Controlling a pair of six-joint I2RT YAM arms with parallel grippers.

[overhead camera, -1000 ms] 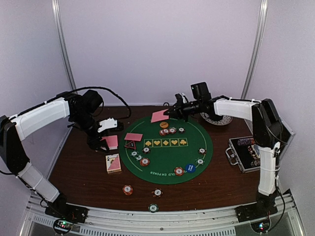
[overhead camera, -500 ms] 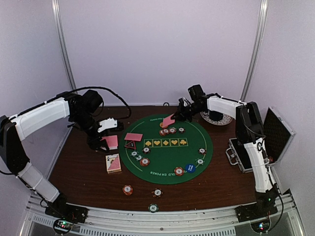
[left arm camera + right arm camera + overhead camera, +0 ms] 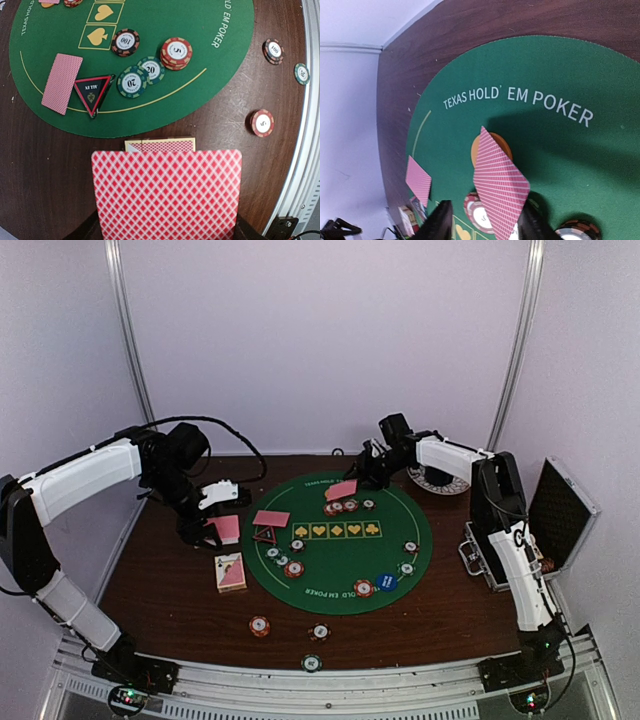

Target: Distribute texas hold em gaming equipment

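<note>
The right end effector (image 3: 485, 215) has just let go. A second ago it held a pink-backed card up above the far edge of the green mat (image 3: 340, 565), fingers together. It has since swung down and slightly right, and its fingers now stand apart on either side of the released card (image 3: 499, 187), touching neither face. That card sits tilted at the far middle of the mat, its upper corner over the orange disc (image 3: 495, 142) and its lower part across the striped chips (image 3: 479, 216). I cannot tell whether it has fully settled or is propped on them.

The left end effector (image 3: 210, 528) has not moved over the same second. It stays clamped on another pink-backed held card (image 3: 167, 192), well above the brown surface (image 3: 170, 590) just left of the mat, with the deck (image 3: 231, 572) near it.

By my judgement the far seat has now received its card. It landed on the chips, though, and may need a nudge to lie flat.
</note>
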